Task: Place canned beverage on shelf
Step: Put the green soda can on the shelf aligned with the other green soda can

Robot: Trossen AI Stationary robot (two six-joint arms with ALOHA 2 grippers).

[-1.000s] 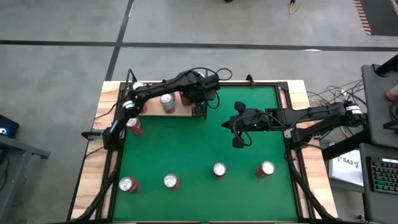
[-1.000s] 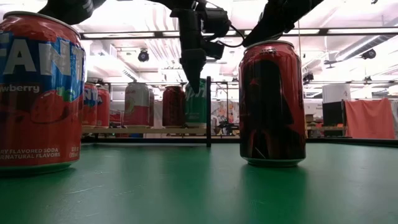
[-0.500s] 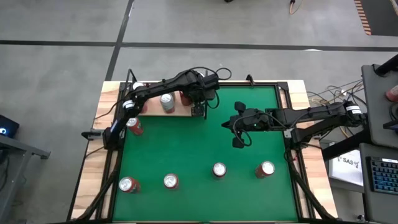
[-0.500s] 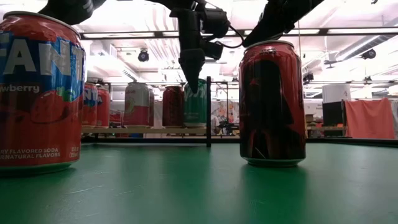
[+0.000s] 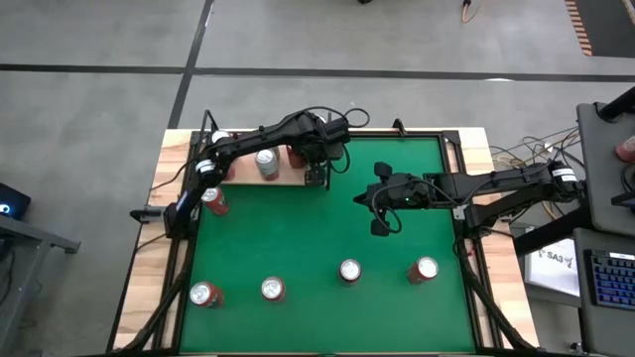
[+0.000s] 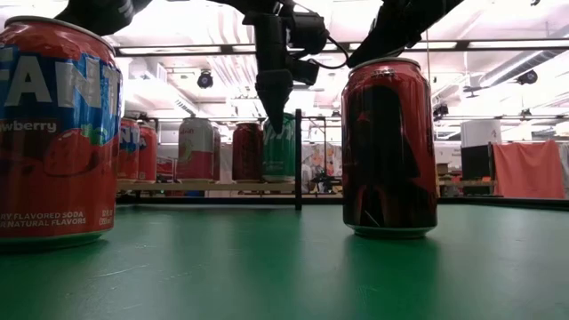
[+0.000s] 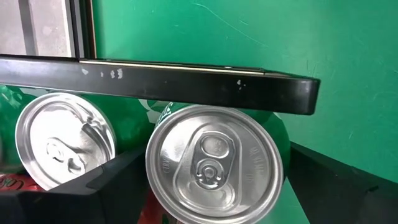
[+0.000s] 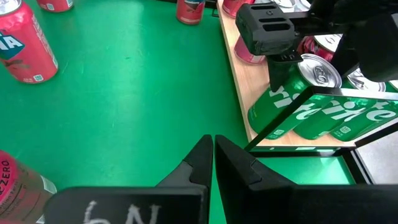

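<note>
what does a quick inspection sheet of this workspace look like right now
surface: green felt table
job's things: green sprite can upright on pale wood shelf corner, beside red and silver cans
clutter: four loose red cans along near edge, one by the shelf
grippers: left gripper open around the green can's top; right gripper shut, mid-table
cables: black bundle on left arm; loose wires right of table
surroundings: concrete floor, keyboard at right
</note>
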